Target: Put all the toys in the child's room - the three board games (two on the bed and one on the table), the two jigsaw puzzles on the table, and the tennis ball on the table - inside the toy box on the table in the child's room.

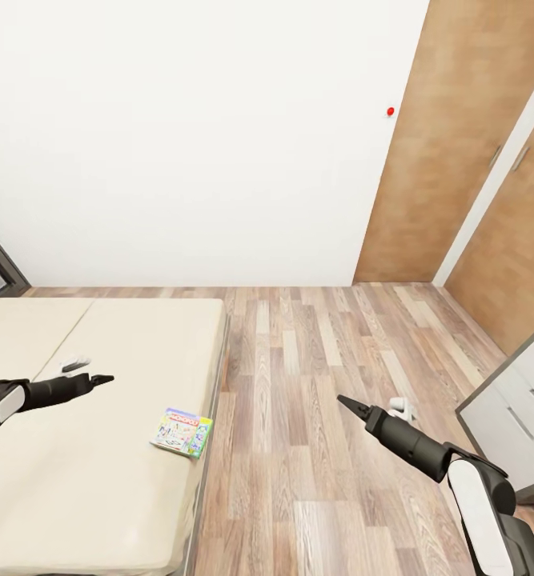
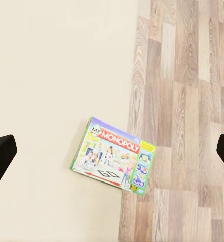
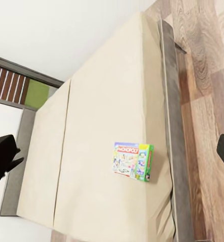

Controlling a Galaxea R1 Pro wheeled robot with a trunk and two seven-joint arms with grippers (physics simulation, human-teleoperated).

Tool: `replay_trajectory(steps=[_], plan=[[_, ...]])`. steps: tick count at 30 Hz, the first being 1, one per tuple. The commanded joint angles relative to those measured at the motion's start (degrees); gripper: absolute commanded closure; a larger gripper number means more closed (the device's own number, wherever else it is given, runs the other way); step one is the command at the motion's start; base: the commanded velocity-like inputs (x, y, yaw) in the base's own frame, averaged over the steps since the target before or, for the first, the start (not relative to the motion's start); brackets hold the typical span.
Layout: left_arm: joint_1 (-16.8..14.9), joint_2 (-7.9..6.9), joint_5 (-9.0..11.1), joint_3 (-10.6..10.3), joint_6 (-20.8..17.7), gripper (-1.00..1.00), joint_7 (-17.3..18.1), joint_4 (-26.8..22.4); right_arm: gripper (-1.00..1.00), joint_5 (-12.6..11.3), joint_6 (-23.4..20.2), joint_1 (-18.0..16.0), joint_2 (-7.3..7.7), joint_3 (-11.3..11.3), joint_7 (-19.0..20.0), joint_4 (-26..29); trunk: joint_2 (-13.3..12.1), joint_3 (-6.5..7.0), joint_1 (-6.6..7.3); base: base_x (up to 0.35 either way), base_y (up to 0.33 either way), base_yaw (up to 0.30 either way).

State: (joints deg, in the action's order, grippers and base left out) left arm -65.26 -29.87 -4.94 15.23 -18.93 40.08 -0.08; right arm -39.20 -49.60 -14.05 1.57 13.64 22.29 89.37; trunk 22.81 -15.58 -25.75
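a board game (image 1: 182, 432) lies flat on the beige bed (image 1: 98, 496), close to the bed's long edge that borders the wood floor (image 1: 315, 448), its right end sticking out past that edge. its lid reads "my monopoly" in white on a red band, above a picture of people and a game board; the side strip is green, and the smaller print on it is too small to read. in the left wrist view the same box (image 2: 114, 159) reaches across the mattress edge, its right part over the floor planks. in the right wrist view the box (image 3: 133, 161) shows near the bed's edge, with a dark frame running along the mattress.

the left gripper (image 1: 102, 379) hangs over the bed, apart from the box, its fingers spread wide in its wrist view, nothing between them. the right gripper (image 1: 347, 402) hangs over the floor, well apart from the bed, fingers likewise wide and empty.

a wooden wardrobe (image 1: 427, 160) stands against the white wall, and a grey drawer unit (image 1: 515, 416) stands at the room's side near the right arm.
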Motion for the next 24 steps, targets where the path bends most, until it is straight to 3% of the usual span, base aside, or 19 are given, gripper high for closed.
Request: replay_trajectory(steps=[1, 16, 24], plan=[[0.03, -0.02, -0.51, 0.51, -0.32, -1.0, 0.18, -0.01, -1.0, 0.18, -0.12, -0.07, 0.0, 0.08, 0.3, 0.02, 0.11, -0.11, -0.03, 0.0, 0.0, 0.0], [0.22, -0.01, -0.51, 0.5, -0.32, -1.0, 0.12, -0.01, -1.0, 0.09, 0.2, -0.06, 0.02, 0.25, 0.56, 0.09, 0.11, -0.11, -0.03, 0.0, 0.0, 0.007], [0.22, -0.01, -0.51, 0.5, -0.32, -1.0, 0.1, -0.01, -1.0, 0.09, 0.2, -0.08, -0.15, 0.17, 0.54, 0.1, 0.11, -0.11, -0.03, 0.011, -0.132, 0.231]])
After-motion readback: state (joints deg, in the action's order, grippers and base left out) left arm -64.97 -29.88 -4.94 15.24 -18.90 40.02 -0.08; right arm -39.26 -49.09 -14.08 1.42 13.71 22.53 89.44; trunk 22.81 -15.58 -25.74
